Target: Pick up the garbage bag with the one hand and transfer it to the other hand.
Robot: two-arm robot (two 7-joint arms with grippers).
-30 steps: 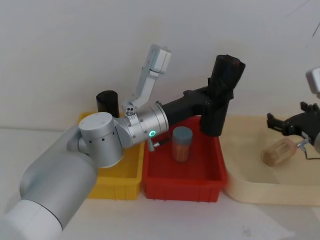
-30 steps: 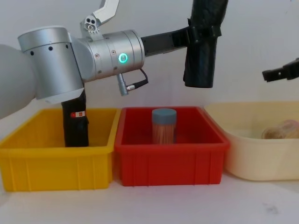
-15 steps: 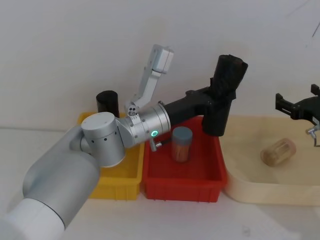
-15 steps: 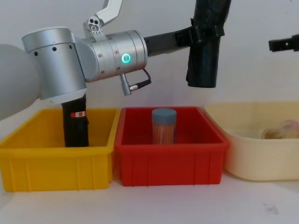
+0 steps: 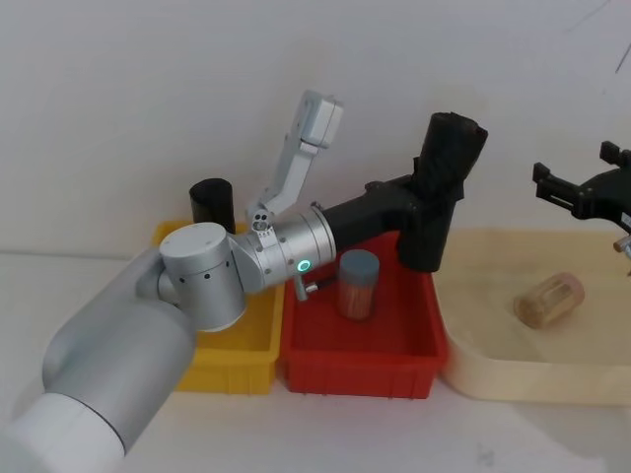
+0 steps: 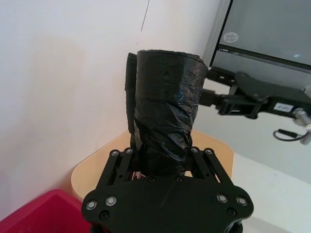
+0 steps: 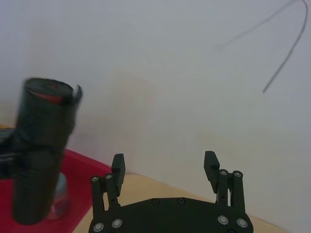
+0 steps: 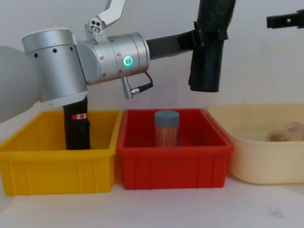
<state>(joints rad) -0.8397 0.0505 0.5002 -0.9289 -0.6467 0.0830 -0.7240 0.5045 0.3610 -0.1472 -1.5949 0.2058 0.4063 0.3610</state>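
Left tool (image 5: 432, 200), bag (image 5: 450, 148) above red bin (image 5: 360, 377)

Lab-like test bench: white wall (image 5: 148, 99), yellow bin (image 8: 57, 166), red bin (image 8: 171, 166), cream bin.

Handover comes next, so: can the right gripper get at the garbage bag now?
Probably yes: the right gripper is open, facing the garbage bag, held aloft by the left gripper, with open air between.
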